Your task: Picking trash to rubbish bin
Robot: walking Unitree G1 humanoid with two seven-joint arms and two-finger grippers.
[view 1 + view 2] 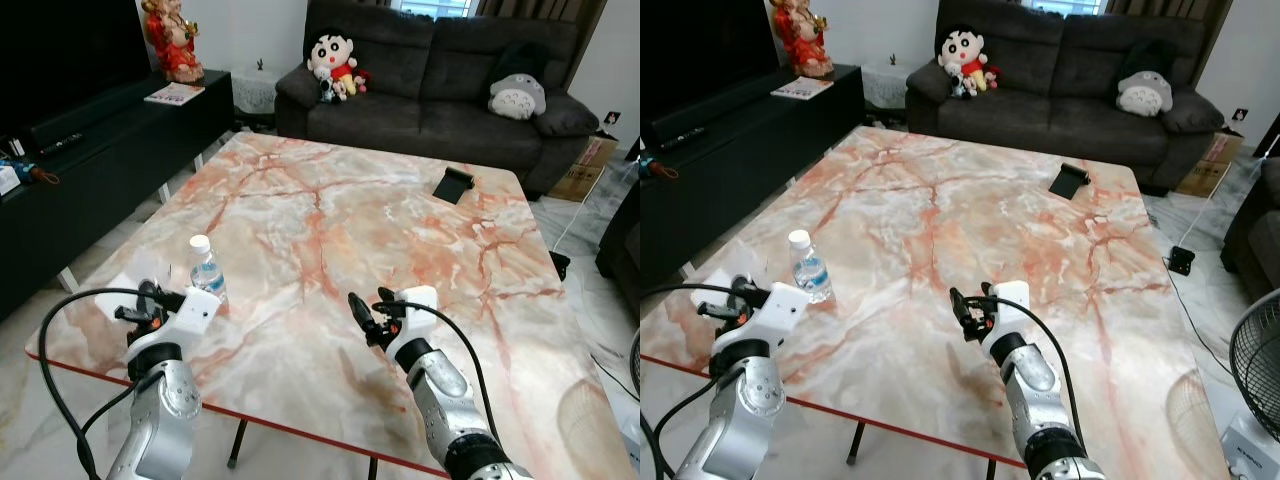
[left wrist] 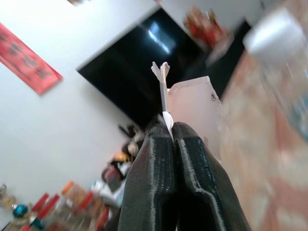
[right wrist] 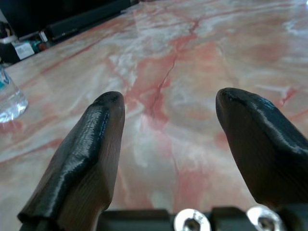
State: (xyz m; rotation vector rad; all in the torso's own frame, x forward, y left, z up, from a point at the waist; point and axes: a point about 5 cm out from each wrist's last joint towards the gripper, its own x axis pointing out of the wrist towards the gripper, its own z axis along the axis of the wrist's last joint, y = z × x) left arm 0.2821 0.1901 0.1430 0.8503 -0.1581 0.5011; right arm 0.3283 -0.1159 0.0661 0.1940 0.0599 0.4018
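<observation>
Indoors, a humanoid robot stands at the near edge of a marble-patterned table (image 1: 330, 200) veined in pink and red. On the far left, a black TV cabinet (image 1: 110, 150) runs along the wall, carrying a red and gold figurine (image 1: 172, 38) and a booklet (image 1: 174, 94). Over the table's near left corner, the left gripper (image 2: 172, 139) has its two black fingers pressed together on a small scrap of white paper (image 2: 163, 84), which sticks out past the fingertips; a pale pink card-like piece (image 2: 192, 110) lies right behind it, though whether that piece is also held cannot be told. Just beside that wrist, a clear plastic water bottle (image 1: 206, 270) with a white cap and blue label stands upright on the tabletop. Toward the middle of the near edge, the right gripper (image 1: 365, 318) hovers low above the marble with its fingers (image 3: 98, 144) spread apart, nothing between them. Farther right and toward the far side, a small black object (image 1: 452, 184) lies on the table. Beyond it, a dark sofa (image 1: 440, 80) holds a cartoon boy doll (image 1: 334, 60) and a grey plush (image 1: 517, 95).
</observation>
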